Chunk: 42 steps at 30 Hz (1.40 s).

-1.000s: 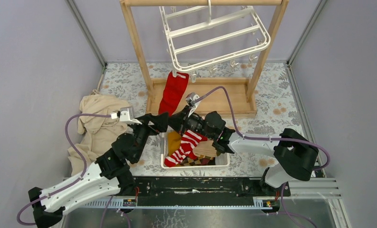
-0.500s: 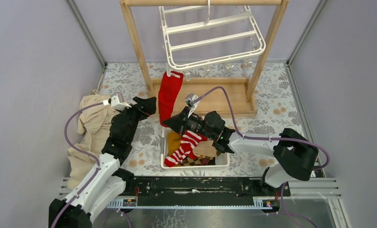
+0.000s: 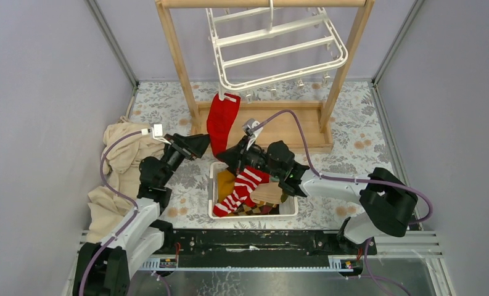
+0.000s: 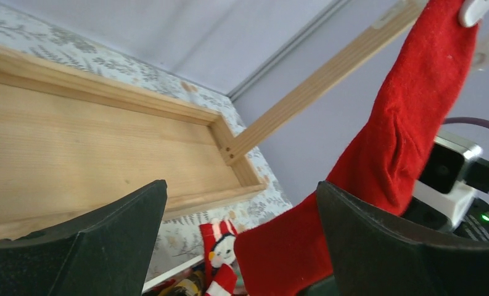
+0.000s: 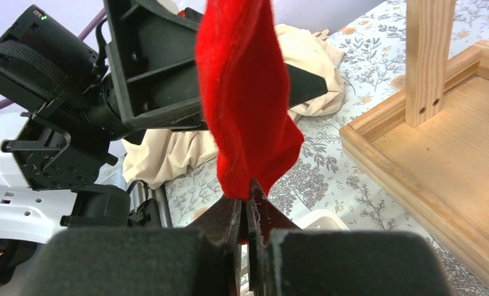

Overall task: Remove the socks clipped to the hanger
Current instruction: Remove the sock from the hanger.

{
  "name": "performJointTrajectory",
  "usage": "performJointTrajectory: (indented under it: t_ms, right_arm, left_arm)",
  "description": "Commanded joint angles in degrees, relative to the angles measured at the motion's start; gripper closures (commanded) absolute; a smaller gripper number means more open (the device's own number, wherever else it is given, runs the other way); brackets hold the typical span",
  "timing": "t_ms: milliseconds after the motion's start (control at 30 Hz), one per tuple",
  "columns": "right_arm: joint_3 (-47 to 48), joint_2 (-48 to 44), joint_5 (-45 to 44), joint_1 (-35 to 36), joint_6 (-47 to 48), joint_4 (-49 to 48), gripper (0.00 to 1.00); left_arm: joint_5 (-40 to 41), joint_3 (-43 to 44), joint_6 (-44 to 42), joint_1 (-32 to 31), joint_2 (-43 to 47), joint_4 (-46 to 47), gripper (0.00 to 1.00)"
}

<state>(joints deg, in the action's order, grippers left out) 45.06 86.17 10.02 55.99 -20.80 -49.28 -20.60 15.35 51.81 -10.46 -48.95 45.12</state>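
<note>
at the far left a beige cloth heap (image 3: 121,166) lies on the floral table cover (image 3: 365,123). just right of it the left gripper (image 3: 200,143) has its claw released, the jaws spread wide with nothing between them, pointing at the lower half of the red sock (image 3: 222,123) from close by; whether they touch it i cannot tell. the red sock hangs from a clip (image 3: 220,97) at the near left corner of the white hanger (image 3: 279,43), which hangs on the wooden rack (image 3: 174,55). the right gripper (image 5: 245,203) is clenched on the sock's toe end, just beyond the far edge of the white basket (image 3: 288,209). in the basket lie a red-white striped sock (image 3: 242,188), a mustard sock (image 3: 225,183), a tan sock (image 3: 267,192) and an argyle sock (image 3: 254,209). the hanger's other clips, to the right, hold nothing.
</note>
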Motion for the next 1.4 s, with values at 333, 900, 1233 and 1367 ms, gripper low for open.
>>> performJointTrajectory:
  t_ms: [333, 900, 1233, 1367]
  right_arm:
    - [-0.51, -5.44, 1.03, -4.67, 0.27, -1.29, 1.00]
    - [2.71, -3.83, 4.77, -5.70, -1.18, 0.50, 1.00]
    - [5.36, -1.35, 6.14, -5.67, -2.42, 0.36, 1.00]
    - [6.60, 0.44, 7.57, -5.63, -3.62, -0.61, 1.00]
  left_arm:
    - [-12.24, -3.76, 10.39, 2.02, -4.48, 24.02, 0.02]
    - [-14.15, -3.52, 11.87, 2.04, -6.24, 27.83, 0.02]
    - [-14.68, -3.37, 12.35, 2.02, -3.96, 28.15, 0.02]
    - [-15.22, -3.43, 12.80, 2.02, -5.34, 29.62, 0.02]
